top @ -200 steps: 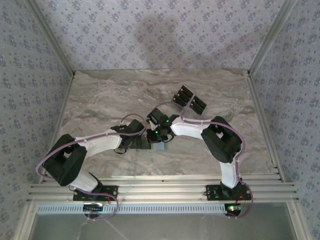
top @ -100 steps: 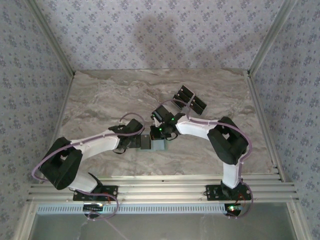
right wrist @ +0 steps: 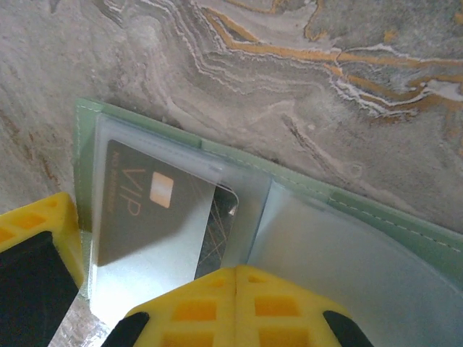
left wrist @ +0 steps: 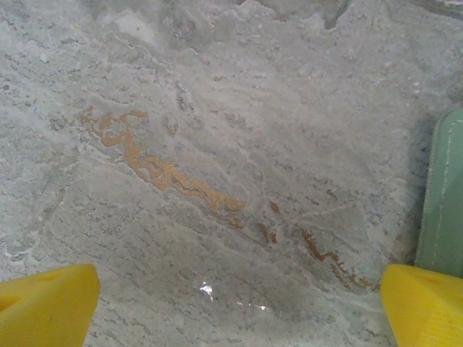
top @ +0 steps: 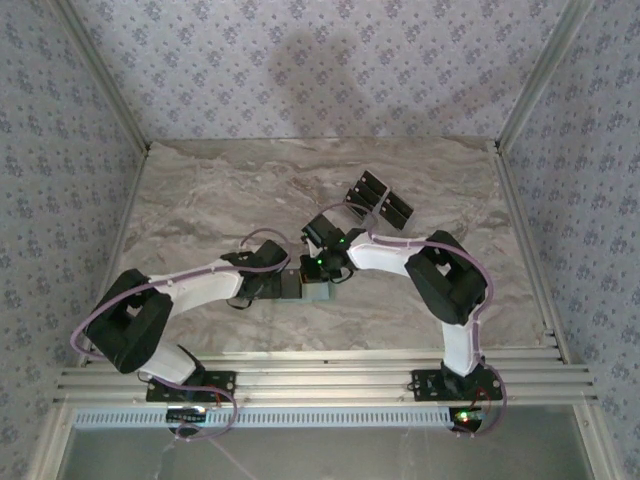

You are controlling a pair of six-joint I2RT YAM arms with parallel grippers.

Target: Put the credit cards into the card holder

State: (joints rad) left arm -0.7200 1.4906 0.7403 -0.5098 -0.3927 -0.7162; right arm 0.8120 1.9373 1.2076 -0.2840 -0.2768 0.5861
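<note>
Arms from both sides meet at the middle of the table (top: 200,200) in the top view. The left gripper (top: 277,284) and right gripper (top: 320,268) crowd the pale green card holder (top: 312,291), while the other credit cards (top: 378,200) lie clustered well apart toward the back. At the left wrist, the fingers (left wrist: 45,303) stand wide apart over bare marble, the holder's green edge just beside the right one. At the right wrist, the yellow pads (right wrist: 195,307) are pressed together at the exposed end of a VIP card (right wrist: 145,217) sitting mostly inside the clear pocket (right wrist: 325,253); whether they pinch or only nudge it I cannot tell. The risk, I judge: nothing clamps the holder, so a further push could slide it across the slick table or jam the card crooked.
</note>
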